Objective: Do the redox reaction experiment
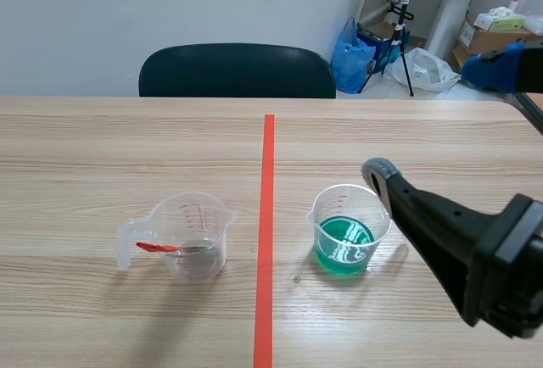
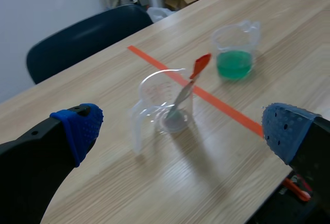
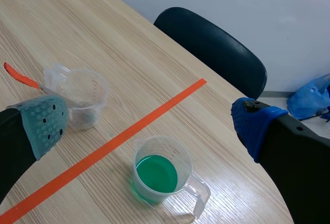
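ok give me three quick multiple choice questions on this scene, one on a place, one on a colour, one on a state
1. In the scene view, the cup of green liquid stands on which side of the tape line?
A) the left arm's
B) the right arm's
C) on the line

2. The handle of the spoon is:
A) blue
B) yellow
C) red

3. The right gripper is:
A) open
B) shut on a cup
C) shut on the spoon

Answers:
1 B, it sits on the side where the right arm comes in.
2 C, red shows at the rim of the other cup.
3 A, jaws wide apart, nothing pressed between them.
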Robot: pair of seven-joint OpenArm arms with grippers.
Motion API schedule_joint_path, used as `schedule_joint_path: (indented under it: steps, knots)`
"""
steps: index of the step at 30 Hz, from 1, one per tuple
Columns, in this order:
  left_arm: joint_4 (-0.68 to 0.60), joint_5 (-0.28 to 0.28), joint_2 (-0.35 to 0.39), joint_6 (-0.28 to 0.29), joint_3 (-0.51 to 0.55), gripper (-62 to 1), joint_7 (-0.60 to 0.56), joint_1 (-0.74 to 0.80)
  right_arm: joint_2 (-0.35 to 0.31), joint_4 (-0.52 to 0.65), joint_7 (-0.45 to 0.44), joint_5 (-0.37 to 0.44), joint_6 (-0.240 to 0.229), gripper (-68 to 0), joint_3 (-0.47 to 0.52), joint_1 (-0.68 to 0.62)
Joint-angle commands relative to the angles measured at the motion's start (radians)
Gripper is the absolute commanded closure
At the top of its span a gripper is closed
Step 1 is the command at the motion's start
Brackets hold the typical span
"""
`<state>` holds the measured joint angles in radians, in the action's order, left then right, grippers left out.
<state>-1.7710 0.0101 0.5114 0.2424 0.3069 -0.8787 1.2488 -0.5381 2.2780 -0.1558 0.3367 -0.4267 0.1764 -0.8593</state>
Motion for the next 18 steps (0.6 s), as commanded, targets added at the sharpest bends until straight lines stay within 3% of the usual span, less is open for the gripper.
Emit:
schedule_joint_path:
  steps: [1, 6, 13, 18]
  knots:
    - [-0.027, 0.012, 0.012, -0.006, -0.014, -62.3, -0.014, 0.004, -0.005, 0.004, -0.018, 0.006, 0.004, -67.9, 0.000, 0.009]
    - [-0.052, 0.024, 0.058, -0.024, -0.079, -62.3, 0.003, -0.029, -0.004, 0.004, -0.018, 0.006, 0.004, -67.9, 0.000, 0.009]
    - [-0.057, 0.024, 0.060, -0.024, -0.090, -62.3, 0.065, -0.077, -0.005, 0.004, -0.015, 0.006, 0.004, -67.9, 0.000, 0.009]
    - [-0.057, 0.024, 0.060, -0.024, -0.090, -62.3, 0.049, -0.088, -0.005, 0.004, -0.014, 0.006, 0.004, -67.9, 0.000, 0.009]
